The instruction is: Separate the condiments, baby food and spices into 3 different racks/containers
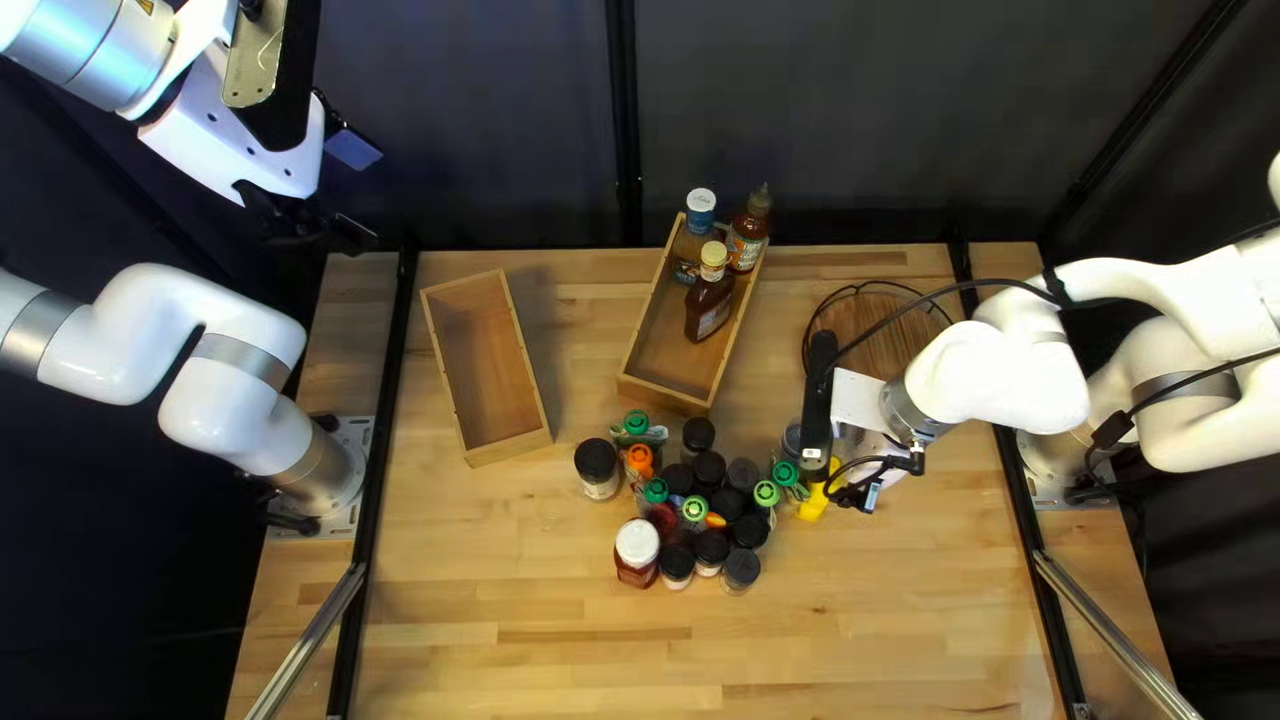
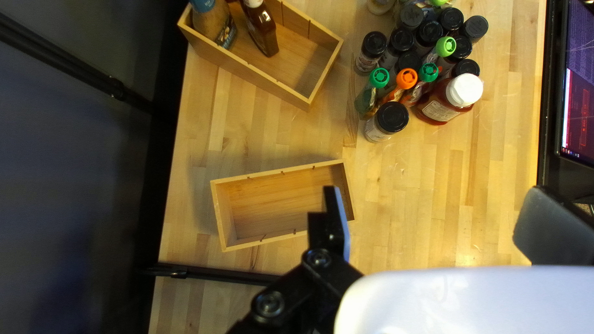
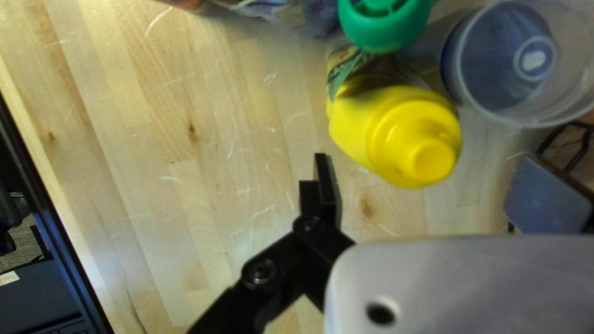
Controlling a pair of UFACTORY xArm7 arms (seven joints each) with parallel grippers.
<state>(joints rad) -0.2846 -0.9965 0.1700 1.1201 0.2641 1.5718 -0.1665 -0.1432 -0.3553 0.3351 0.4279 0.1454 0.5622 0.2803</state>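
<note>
My right gripper (image 1: 816,447) hangs low beside the yellow bottle (image 1: 811,507). In the right wrist view that gripper (image 3: 427,164) is open, the yellow bottle (image 3: 396,136) upright ahead between its spread fingers; contact cannot be told. Raised at the upper left, my left gripper (image 1: 314,227) shows in its wrist view as open and empty (image 2: 436,201), above the table near the empty wooden box (image 2: 278,201). The other wooden box (image 1: 674,347) holds several bottles, including a brown one (image 1: 711,304) and a blue-capped one (image 1: 700,214). Jars and shakers (image 1: 707,514) with black, green and orange caps crowd mid-table.
A white-capped red jar (image 1: 638,554) stands at the cluster's near left edge. In the right wrist view a clear container (image 3: 526,62) and a green-capped bottle (image 3: 383,21) adjoin the yellow bottle. A round wooden board (image 1: 880,334) and black cable lie behind the right gripper.
</note>
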